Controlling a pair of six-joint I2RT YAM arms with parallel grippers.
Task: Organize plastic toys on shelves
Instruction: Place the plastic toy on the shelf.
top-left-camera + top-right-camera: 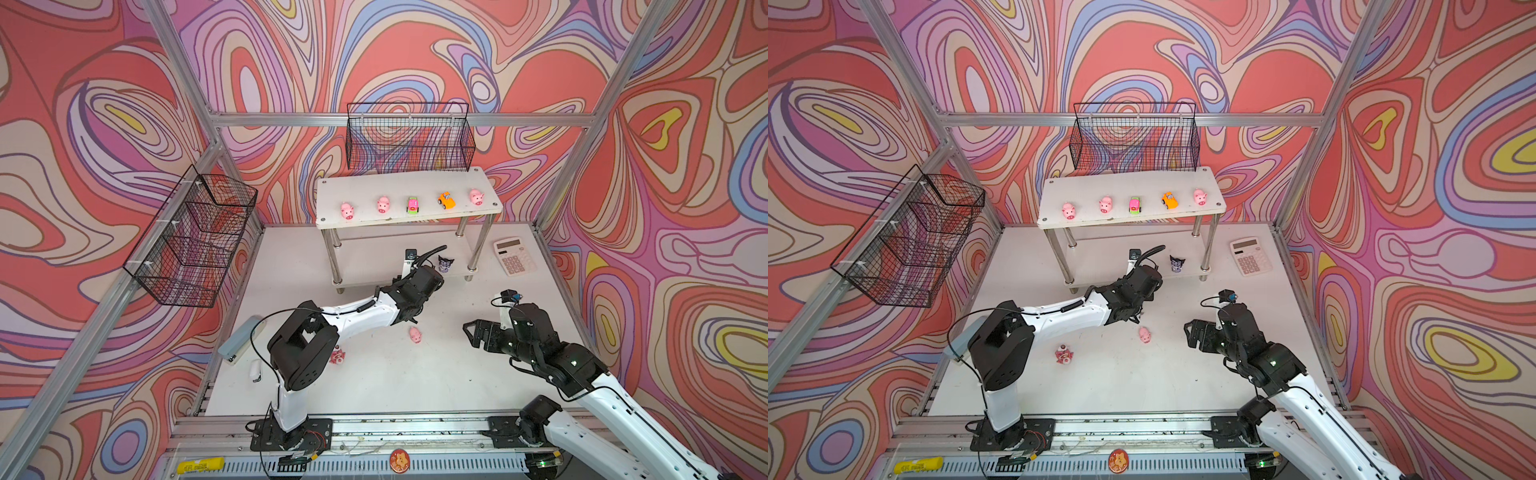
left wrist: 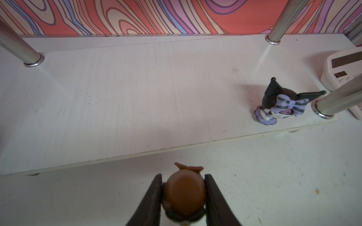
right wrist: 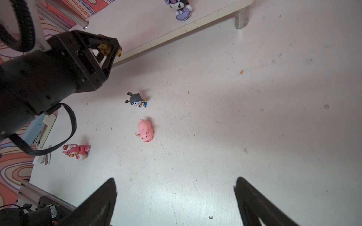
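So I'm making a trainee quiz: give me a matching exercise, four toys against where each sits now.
1. brown plastic figurine
2. dark horned figurine with striped purple bow
3. orange plastic toy car
4. pink plastic bear figurine

A. upper white shelf board
B. white tabletop
C. gripped by left end effector
D. lower white shelf board

Pairs: 1-C, 2-D, 3-A, 4-B

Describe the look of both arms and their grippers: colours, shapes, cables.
Left arm and right arm have white tubular links joined by boxy black joints. Black cables loop along both; a ribbed black hose arches over the left wrist. Left gripper and right gripper carry tapering black fingers.
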